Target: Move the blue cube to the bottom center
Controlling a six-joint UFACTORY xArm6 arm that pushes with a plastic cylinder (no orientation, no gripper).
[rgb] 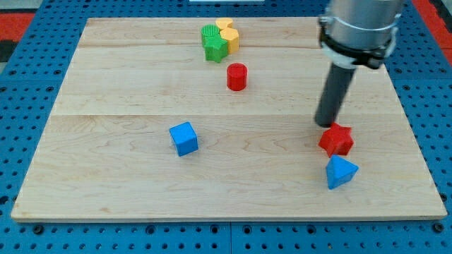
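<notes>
The blue cube point(183, 137) lies on the wooden board point(127, 85), left of the middle. My tip point(326, 124) is far to the cube's right, just above and touching or nearly touching the red star-shaped block point(336, 140). A blue triangular block point(341, 172) lies just below the red star.
A red cylinder point(236, 76) stands above the middle. At the view's top, a green block point(212, 42) and a yellow block point(228, 33) sit pressed together. The board's bottom edge runs near the view's bottom, with a blue perforated table around it.
</notes>
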